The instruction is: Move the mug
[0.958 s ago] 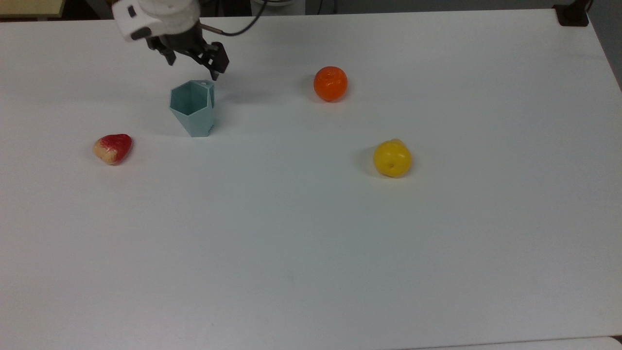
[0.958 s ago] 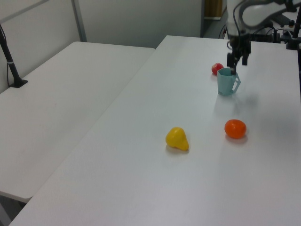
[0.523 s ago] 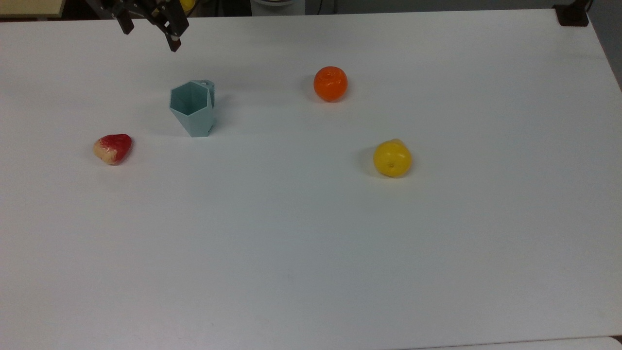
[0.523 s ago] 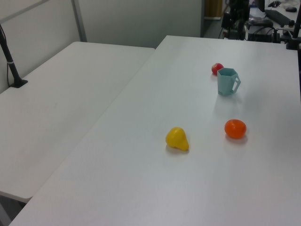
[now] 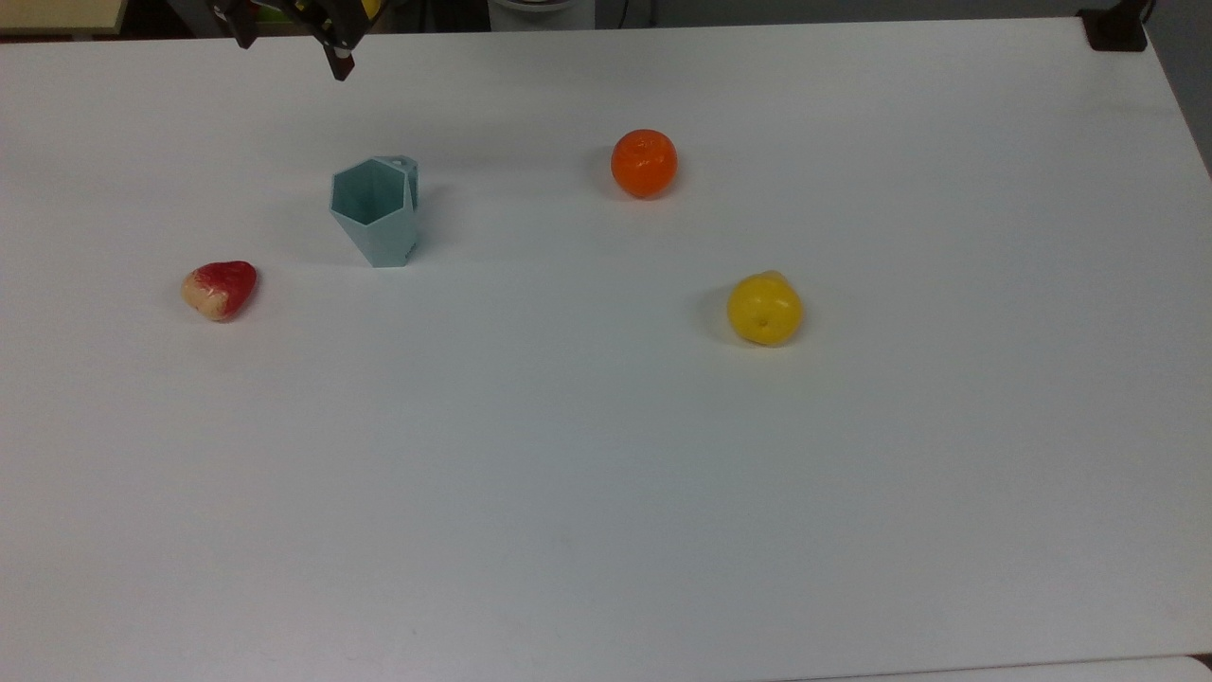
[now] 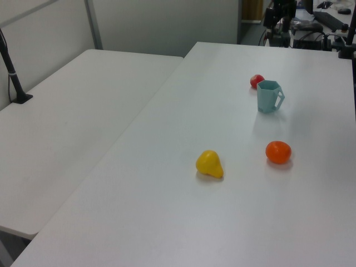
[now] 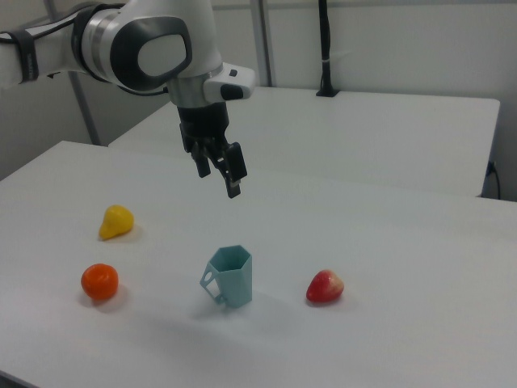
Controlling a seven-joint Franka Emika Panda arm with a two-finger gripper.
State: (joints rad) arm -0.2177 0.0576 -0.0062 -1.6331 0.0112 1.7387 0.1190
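The white robot arm (image 7: 145,44) reaches in from the right view's left, its last joint bent downward so that the black two-fingered hand (image 7: 220,171) points down toward the white worktop (image 7: 388,267) and hangs well above it. The fingers (image 7: 235,170) stand apart with a clear gap between them, and they hold nothing. In the top view the hand (image 5: 289,43) sits at the upper edge, over the worktop's far border, with the fingertips lowest.

The pale teal faceted mug with a hexagonal rim (image 7: 229,276) stands upright on the worktop, below the hand and apart from it, narrowing toward its base. Its small handle tab faces the right view's left; in the left view the tab juts toward the left view's right on the mug (image 6: 269,96).

A red and cream strawberry-shaped fruit (image 5: 220,289) lies near the mug (image 5: 374,211), on the top view's left and a little lower. A round orange fruit (image 5: 644,163) sits well apart on the top view's right, and a yellow pear-shaped fruit (image 5: 764,308) lies farther right and lower
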